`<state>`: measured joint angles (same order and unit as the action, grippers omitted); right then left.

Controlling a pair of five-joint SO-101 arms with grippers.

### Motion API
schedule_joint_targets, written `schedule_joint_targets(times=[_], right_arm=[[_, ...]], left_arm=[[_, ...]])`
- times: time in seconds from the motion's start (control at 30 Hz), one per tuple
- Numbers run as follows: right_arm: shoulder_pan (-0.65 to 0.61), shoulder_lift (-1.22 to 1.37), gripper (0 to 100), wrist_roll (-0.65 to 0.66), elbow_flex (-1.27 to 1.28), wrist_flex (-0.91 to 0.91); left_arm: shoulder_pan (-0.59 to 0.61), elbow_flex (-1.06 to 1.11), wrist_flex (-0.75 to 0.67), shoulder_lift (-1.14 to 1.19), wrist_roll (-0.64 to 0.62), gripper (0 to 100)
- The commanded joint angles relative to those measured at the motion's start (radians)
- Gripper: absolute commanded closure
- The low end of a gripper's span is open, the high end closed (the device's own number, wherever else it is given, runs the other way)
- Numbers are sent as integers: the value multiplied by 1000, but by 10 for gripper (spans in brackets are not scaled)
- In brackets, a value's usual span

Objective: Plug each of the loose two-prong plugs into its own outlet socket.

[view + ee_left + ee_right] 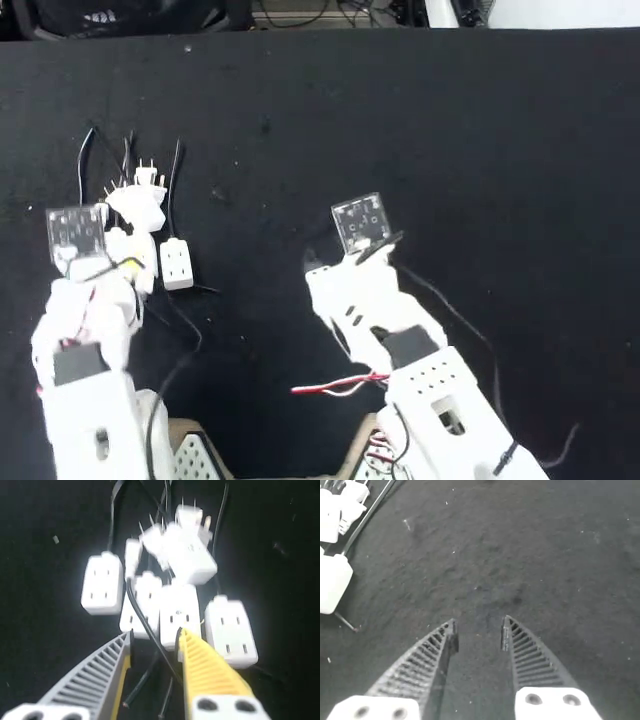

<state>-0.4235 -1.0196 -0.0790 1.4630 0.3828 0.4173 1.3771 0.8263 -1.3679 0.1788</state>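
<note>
Jaws apart: left pincer over black cord, right pincer empty

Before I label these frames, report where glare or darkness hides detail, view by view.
High view: the white plugs glare into one patch on the black table, and black cords nearly vanish against it. Left wrist view: the plugs are washed out, but the slots of the outlet blocks stand out dark. Right wrist view: even, matte light on the table, no glare.
</note>
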Motion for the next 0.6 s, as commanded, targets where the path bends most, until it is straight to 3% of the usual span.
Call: schedule_joint_targets(times=[0.0,0.17,0.27,0.4,0.57], right_arm=[[-17,2,857,0,4,-34],[-17,2,857,0,5,-34],[-17,2,857,0,4,-34],[-17,2,857,2,2,-32],[-17,2,857,2,2,-32]], left_arm=[[8,-237,0,353,-14,836],[-22,-449,80,678,-14,802],[-88,-582,201,825,-17,747],[-194,-740,319,956,-17,756],[-242,-777,245,1062,-17,759]])
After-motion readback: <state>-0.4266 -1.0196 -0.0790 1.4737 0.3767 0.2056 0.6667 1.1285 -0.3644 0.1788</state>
